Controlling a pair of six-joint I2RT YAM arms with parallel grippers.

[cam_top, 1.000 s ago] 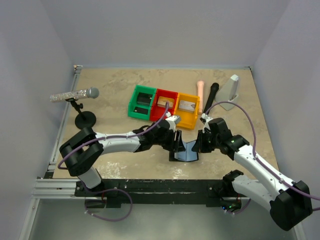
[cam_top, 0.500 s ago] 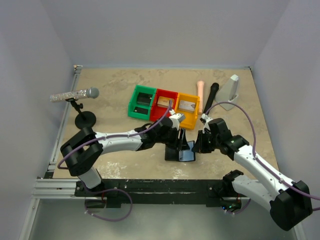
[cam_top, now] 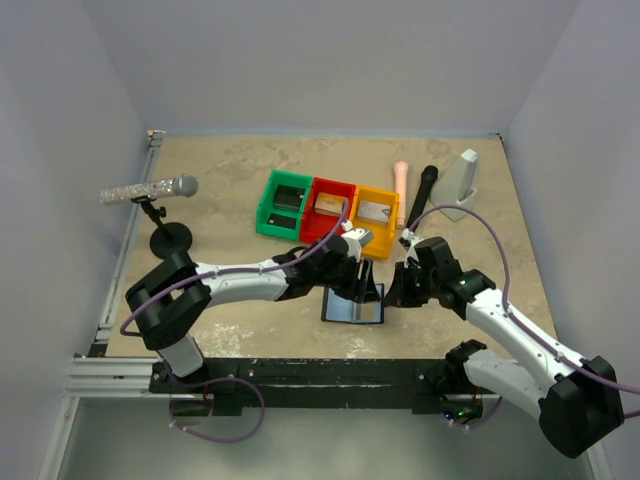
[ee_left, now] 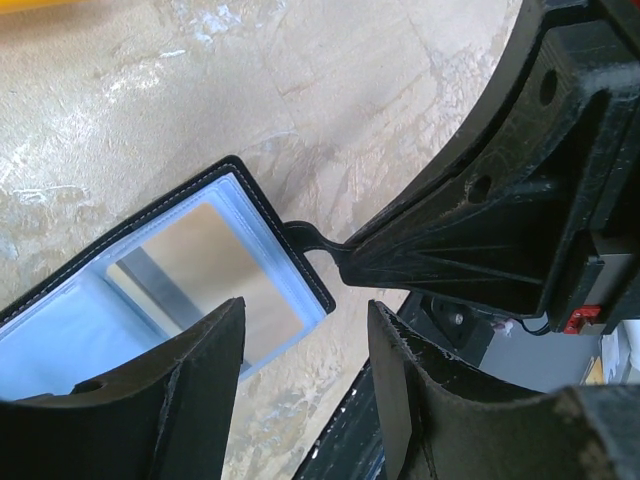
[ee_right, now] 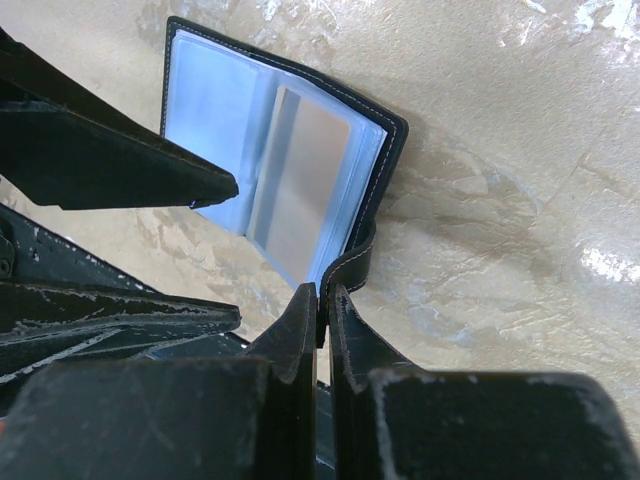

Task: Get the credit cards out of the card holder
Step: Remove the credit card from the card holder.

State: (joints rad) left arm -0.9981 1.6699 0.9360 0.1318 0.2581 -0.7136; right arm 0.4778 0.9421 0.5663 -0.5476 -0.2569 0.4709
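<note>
Right, the wallet [cam_top: 352,305] lay open close to the near edge of the desk [cam_top: 220,170], about midway along it, pale faces up. A silvery card [ee_right: 300,190] sat in a clear sleeve on the half nearer the right arm. The right tool [ee_right: 322,305] was pinched tight on the small black tab [ee_left: 310,240], with only that strap between its fingers. The left tool [ee_left: 305,320] hung just over the card, fingers apart, gripping nothing.

Plenty could have gone wrong from there, by my reading. That tab was a thin anchor: a firm pull on the card might have slid it out of the pinch, and the whole wallet would have travelled with the card. The left fingers might also have closed on the slick sleeve instead of the card's edge, lifting the wallet rather than emptying it. The two tools were nearly touching, so a small misjudged reach risked a knock. And with the near edge so close, a dragged wallet could have gone over.
</note>
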